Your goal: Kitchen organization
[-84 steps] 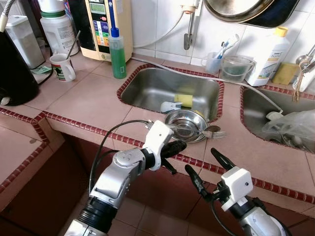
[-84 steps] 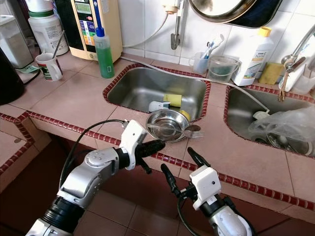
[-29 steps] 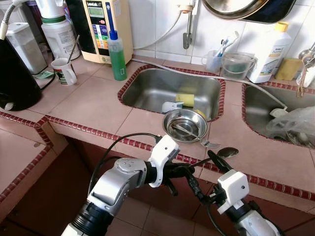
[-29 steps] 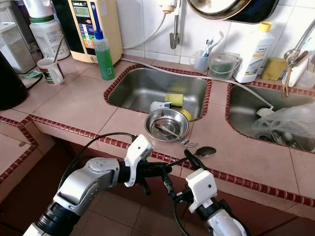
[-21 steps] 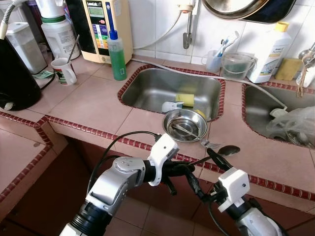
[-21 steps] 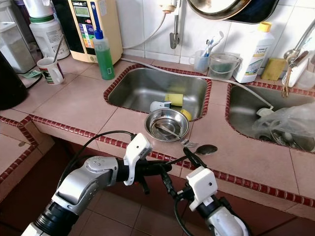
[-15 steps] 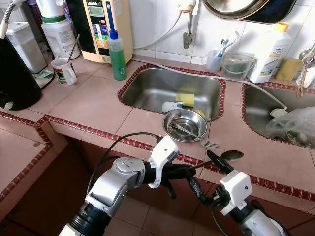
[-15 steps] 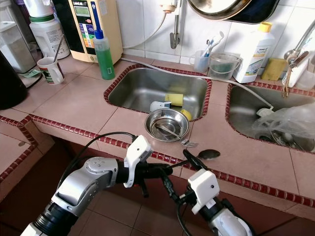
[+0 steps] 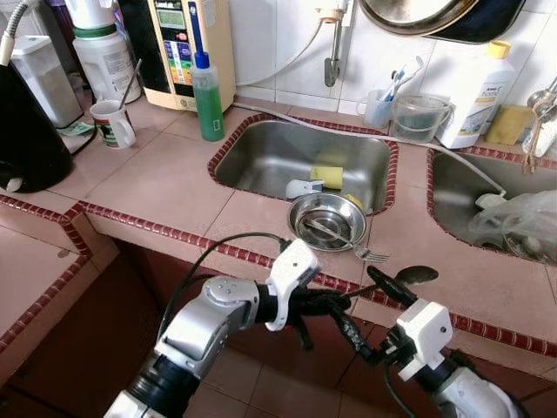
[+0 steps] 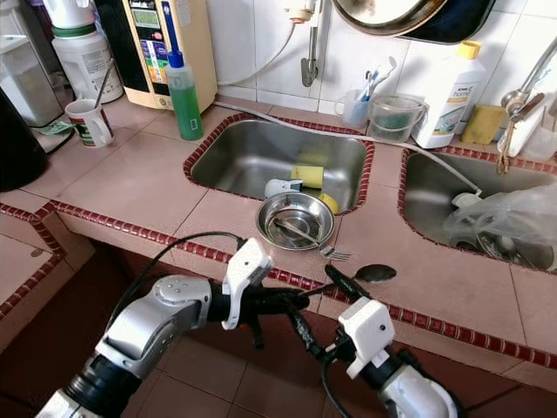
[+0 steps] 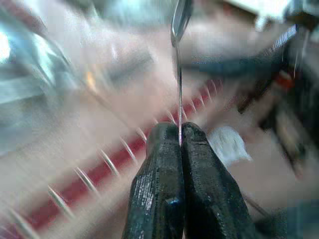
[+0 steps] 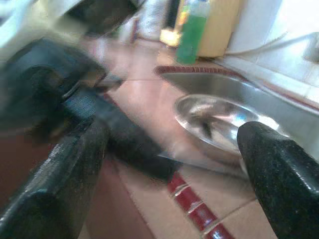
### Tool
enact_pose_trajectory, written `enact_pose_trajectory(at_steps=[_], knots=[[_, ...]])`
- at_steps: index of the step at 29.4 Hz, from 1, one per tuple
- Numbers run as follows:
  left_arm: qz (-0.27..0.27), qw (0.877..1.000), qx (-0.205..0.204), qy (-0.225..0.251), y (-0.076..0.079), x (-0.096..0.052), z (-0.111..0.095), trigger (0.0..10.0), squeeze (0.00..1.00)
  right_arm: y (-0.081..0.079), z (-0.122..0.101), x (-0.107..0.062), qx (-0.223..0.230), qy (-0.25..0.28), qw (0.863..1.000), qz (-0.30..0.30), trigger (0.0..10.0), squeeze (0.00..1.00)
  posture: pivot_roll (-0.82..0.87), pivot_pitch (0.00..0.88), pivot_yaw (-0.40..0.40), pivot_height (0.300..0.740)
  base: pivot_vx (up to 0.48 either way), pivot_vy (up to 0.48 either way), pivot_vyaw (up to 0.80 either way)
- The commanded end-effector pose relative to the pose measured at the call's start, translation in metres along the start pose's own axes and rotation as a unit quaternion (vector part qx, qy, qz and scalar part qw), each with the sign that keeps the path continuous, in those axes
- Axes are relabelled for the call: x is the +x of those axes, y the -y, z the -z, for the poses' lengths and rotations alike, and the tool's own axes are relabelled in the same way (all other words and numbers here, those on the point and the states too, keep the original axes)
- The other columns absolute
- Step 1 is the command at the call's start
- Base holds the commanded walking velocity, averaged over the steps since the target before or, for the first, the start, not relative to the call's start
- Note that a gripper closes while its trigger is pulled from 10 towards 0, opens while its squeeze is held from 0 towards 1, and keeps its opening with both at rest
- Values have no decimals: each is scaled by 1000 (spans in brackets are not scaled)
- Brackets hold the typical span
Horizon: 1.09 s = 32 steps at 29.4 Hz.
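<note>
The tiled counter (image 9: pixel 157 174) with its red-brown edge trim carries a steel sink basin (image 9: pixel 300 157) and serves as the landmark here. A second basin (image 9: pixel 461 196) lies to the right of the first, with a crumpled plastic bag (image 9: pixel 518 222) in it. On the strip of counter in front of the first basin sits a steel bowl (image 9: pixel 326 222) with a fork lying inside, its tines sticking out over the bowl's right rim. Inside the first basin, behind the bowl, lies a yellow sponge (image 9: pixel 326 177). A green soap bottle (image 9: pixel 207 96) stands on the counter at the basin's back-left corner, and a white mug (image 9: pixel 113 122) stands further left.

Below the counter's front edge, the left gripper (image 9: pixel 335 300) is clenched on the thin handle of a spoon (image 9: pixel 416 274), whose dark bowl end reaches over the counter to the right of the fork. The right gripper (image 9: pixel 370 318) hangs just beside it with its fingers spread apart, grasping nothing.
</note>
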<state>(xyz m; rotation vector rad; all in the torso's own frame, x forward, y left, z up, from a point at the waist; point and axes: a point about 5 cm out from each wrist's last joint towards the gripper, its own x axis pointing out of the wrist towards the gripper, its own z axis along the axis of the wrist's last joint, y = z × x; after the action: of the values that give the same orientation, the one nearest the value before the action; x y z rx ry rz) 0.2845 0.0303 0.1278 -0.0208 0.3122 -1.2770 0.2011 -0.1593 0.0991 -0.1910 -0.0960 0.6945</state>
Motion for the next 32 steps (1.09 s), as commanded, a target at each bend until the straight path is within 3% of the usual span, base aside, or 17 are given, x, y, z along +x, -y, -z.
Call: enact_pose_trajectory(at_steps=[1,11,16,21,32], knots=[[-9,999,20,33,-7,-2,-17,10000,0,2,7,-2,7,-23,1000,-11,10000,0,-5,0,-39,740,0,0,0],[-44,997,18,58,-28,-5,-35,10000,0,22,1,10,-13,-12,1000,-20,10000,0,6,0,-71,740,0,0,0],[-101,992,22,69,-45,-8,-42,10000,0,31,-3,15,-2,0,1000,-12,10000,0,3,0,-75,740,0,0,0],[-196,977,17,84,-69,-15,-44,10000,0,38,-12,21,37,30,999,10,10000,0,-11,0,-71,740,0,0,0],[-311,946,29,83,-106,-44,-47,10000,0,54,-40,28,66,91,992,56,10000,0,-34,0,-41,740,0,0,0]])
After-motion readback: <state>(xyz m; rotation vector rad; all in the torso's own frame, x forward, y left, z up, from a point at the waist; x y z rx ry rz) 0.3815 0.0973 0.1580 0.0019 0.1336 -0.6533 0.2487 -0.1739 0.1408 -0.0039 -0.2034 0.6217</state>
